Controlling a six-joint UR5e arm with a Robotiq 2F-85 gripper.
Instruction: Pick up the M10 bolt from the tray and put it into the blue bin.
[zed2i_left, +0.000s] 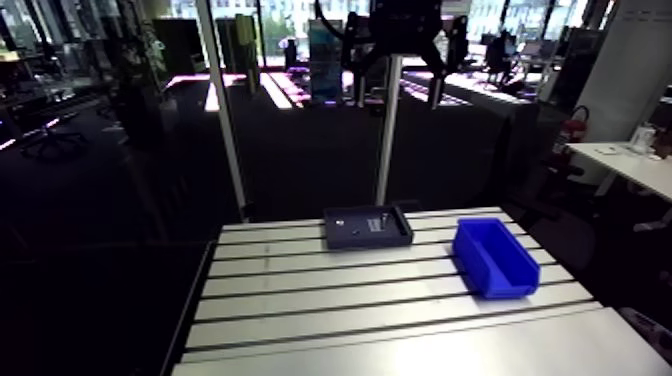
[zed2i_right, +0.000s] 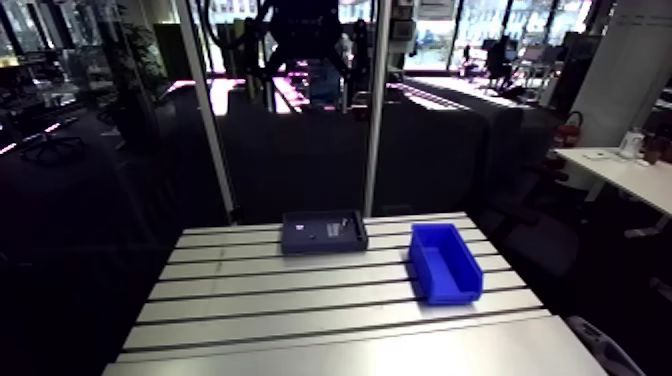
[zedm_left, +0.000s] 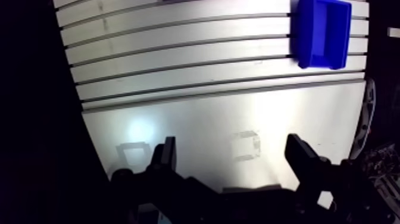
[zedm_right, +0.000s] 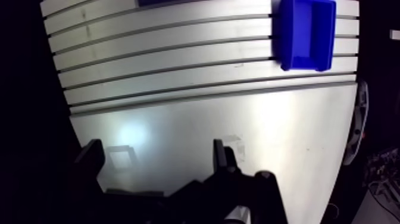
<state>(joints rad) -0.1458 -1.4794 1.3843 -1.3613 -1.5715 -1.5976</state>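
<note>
Ok so quick status: basically nothing done yet afaict. The gripper (zedm_left: 232, 150) hangs high over the near part of the table (zed2i_left: 330, 310), fingers spread wide, nothing between them, only bare aluminium underneath in the wrist view.

The tray (zed2i_left: 340, 229) is dark and sits at the table's far edge, roughly mid-way along it. There are a few pale glints (zed2i_left: 378, 222) inside it, so I'd guess the M10 bolt is one of those, but they're way too small to say which. Can't confirm more than that tbh.

The blue bin (zed2i_left: 510, 287) is toward the right edge, near the tray w/ a gap between them – not touching. The inside looks plain blue from the wrist view, nothing in it that I can see.

So what's left is pretty much the whole job imo: get across to the far edge and over the tray, come down, close on the bolt, lift, shift over toward the right edge and let go above the bin. The short hop tray-to-bin should be the easy part. Picking a small bolt out of a dark tray looks like the fiddly bit.
</note>
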